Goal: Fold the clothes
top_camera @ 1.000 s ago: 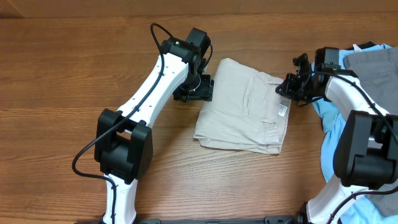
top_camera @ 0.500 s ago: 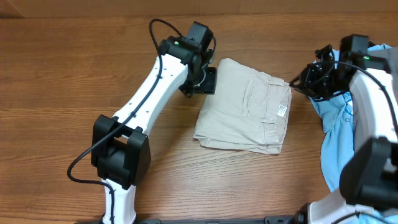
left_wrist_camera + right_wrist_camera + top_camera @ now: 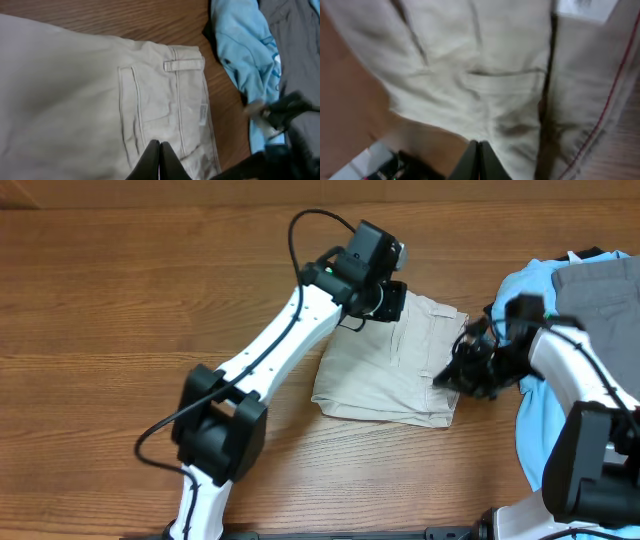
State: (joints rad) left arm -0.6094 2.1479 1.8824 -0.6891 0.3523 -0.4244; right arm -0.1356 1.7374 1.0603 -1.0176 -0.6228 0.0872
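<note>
Reaching over the folded shorts (image 3: 385, 365), left hand (image 3: 159, 148) and right hand (image 3: 479, 148) both have fingers closed, empty.

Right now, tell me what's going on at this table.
Two robot arms are working on a pair of beige shorts, which lie folded on the table. The left gripper hovers over their top edge and the right gripper is at their right edge, both shut. A blue T-shirt and grey garment sit piled at the right.
</note>
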